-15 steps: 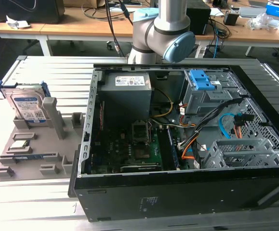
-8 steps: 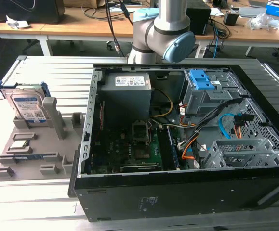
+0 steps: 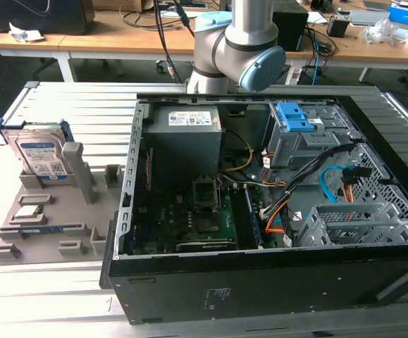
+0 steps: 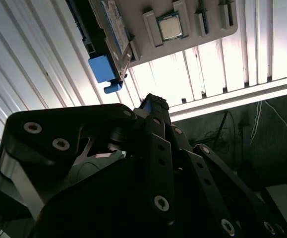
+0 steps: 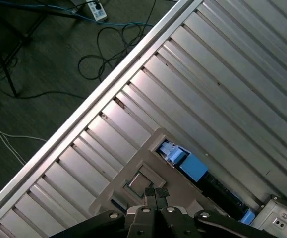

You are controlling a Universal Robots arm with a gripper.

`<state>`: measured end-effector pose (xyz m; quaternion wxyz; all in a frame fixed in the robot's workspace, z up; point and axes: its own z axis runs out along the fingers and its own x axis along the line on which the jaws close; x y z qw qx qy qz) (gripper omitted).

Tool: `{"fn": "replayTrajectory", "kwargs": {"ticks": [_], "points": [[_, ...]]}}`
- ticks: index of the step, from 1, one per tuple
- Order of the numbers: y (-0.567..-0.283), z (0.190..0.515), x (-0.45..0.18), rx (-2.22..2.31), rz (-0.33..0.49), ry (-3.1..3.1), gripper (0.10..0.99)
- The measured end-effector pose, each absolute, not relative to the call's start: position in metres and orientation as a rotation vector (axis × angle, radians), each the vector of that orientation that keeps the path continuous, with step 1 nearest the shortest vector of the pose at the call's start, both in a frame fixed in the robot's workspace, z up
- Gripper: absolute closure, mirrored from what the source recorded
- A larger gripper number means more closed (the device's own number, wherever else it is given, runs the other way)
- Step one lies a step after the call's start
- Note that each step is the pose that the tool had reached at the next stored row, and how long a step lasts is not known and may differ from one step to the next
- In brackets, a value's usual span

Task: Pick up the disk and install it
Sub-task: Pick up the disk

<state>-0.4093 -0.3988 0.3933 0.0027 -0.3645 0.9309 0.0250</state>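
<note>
The disk (image 3: 41, 153), a flat rectangular silver-metal hard drive with a white-and-blue label clipped in a blue plastic frame, stands on edge and leans slightly in a slot of the pale grey moulded parts tray (image 3: 48, 198). It is untouched, lying well below the jaws and off to one side of their tips. In the second wrist view it shows edge-on (image 4: 109, 27). In the first wrist view its blue clip end (image 5: 190, 166) sits beyond the black linkage gripper (image 5: 156, 191), whose jaws look pressed together on nothing. The same closed tip shows in the second wrist view (image 4: 154, 102). Almost directly under the tips lies a small square silver chip (image 5: 141, 182), so the drive is not yet lined up. I judge the drive rigid, fairly heavy for its size, smooth on its faces and sensitive to knocks. The best hold is probably across the thin frame edges rather than on the label. The grey-and-blue arm (image 3: 249, 60) rises behind the open black computer case (image 3: 260, 285), and the wrist points steeply down at the ribbed aluminium table (image 5: 222, 64).
</note>
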Motion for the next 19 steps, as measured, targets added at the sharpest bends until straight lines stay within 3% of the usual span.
{"fn": "replayTrajectory", "kwargs": {"ticks": [19], "points": [[-0.3988, 0.3933, -0.4093, -1.379, 0.079, 2.82, 0.98]]}}
